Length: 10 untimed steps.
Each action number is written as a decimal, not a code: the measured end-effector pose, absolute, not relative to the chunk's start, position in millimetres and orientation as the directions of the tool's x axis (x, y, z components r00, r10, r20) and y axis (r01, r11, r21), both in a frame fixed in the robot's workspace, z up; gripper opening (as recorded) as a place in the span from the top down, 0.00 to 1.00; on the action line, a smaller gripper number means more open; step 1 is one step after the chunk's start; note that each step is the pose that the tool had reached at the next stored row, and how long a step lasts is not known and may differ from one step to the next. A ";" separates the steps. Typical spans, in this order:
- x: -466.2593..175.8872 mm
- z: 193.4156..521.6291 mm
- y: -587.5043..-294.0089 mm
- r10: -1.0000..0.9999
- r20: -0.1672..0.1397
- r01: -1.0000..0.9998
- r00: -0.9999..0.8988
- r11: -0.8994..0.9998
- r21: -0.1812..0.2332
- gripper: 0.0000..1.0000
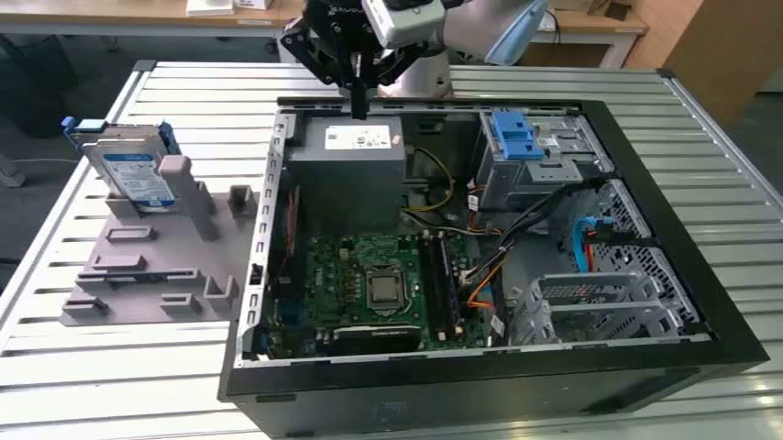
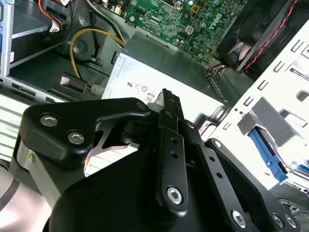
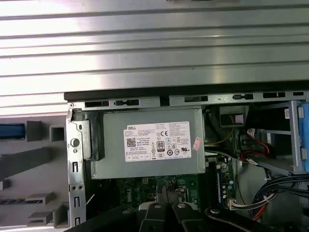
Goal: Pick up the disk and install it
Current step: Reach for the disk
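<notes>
Hanging above the rear edge of the open computer case (image 1: 490, 368), the arm (image 1: 423, 23) carries its black jaws pointing down. They are pressed together and hold nothing. In the exterior view their tip is just over the grey power supply (image 1: 355, 151), near the case wall. The first wrist view shows the same closed tips against the green motherboard, the second against that power supply (image 3: 149, 145), whose white sticker faces up.

The disk (image 1: 132, 170) stands on edge in a grey holder (image 1: 147, 266) on the slatted metal desk (image 1: 183, 82), at the exterior view's left of the case. Its blue-and-white label is visible, and blue carrier plastic runs along its top edge. It is well apart from the jaws and untouched by them.

Inside the case, the green motherboard (image 1: 367, 284) lies below the power supply in the exterior view. A metal drive cage with a blue ribbed latch (image 1: 514, 137) sits toward the exterior view's right. Bundled cables (image 1: 526, 220) run between the cage and the motherboard.
</notes>
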State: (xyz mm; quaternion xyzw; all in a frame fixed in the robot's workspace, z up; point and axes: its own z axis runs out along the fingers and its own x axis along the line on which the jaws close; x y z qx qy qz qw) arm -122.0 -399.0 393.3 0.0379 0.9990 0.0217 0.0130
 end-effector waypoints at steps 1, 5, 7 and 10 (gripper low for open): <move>-122.0 393.3 -398.9 0.076 -0.024 0.075 -0.997 0.996 0.044 0.89; -122.0 393.3 -398.9 0.076 -0.024 0.075 -0.997 0.996 0.044 0.89; -122.3 393.3 -398.9 0.076 -0.024 0.075 -0.997 0.996 0.044 0.89; -123.2 393.0 -398.9 0.076 -0.024 0.075 -0.997 0.996 0.044 0.89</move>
